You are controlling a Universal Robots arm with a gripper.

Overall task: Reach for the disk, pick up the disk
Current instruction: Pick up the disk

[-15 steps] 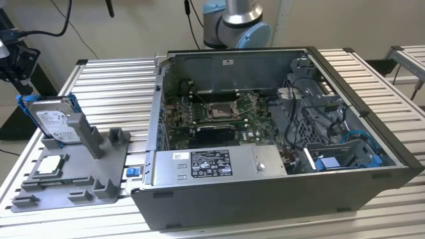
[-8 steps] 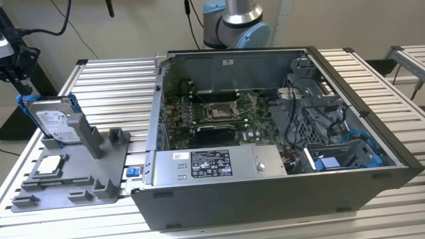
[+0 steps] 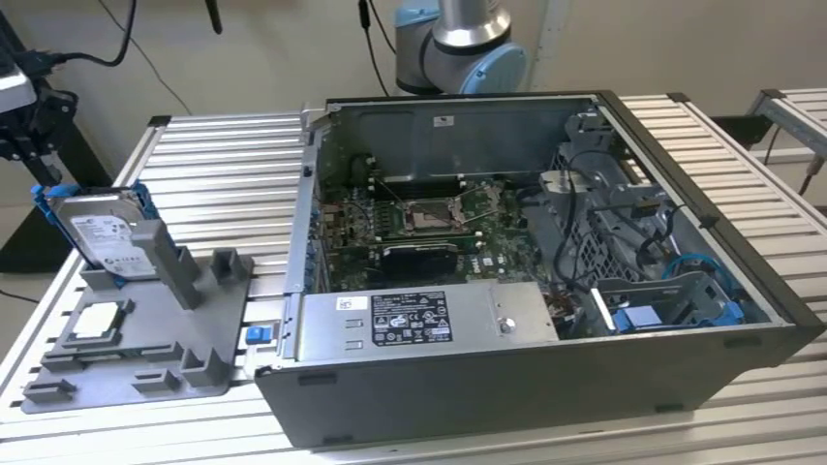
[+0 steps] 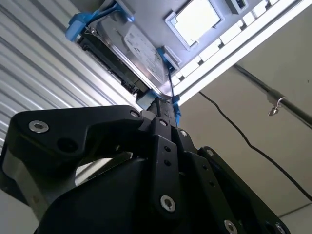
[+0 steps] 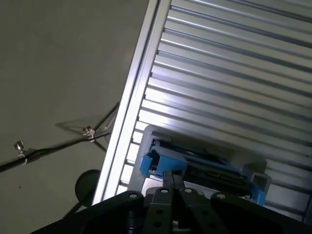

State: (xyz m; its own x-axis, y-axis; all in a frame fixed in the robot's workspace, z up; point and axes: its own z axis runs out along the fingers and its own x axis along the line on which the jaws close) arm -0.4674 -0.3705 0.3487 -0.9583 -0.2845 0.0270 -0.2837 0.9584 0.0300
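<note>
The gripper (image 3: 45, 172) is cut off at the exterior view's ten o'clock edge; a grey holder (image 3: 155, 254) hides the disk's (image 3: 101, 232) lower corner.

open computer case (image 3: 517, 402) on slatted table (image 3: 220, 179) | CPU chip (image 3: 101, 323) in grey holder (image 3: 213, 315)

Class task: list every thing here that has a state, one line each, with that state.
Silver rectangular metal hard drive with blue rails: standing on edge in the grey plastic holder.
Small square silver CPU chip: lying flat on that holder.
Dark grey metal computer case: side open, boards exposed.
Black pincer: at the drive's blue-railed edge, contact unclear.
</note>
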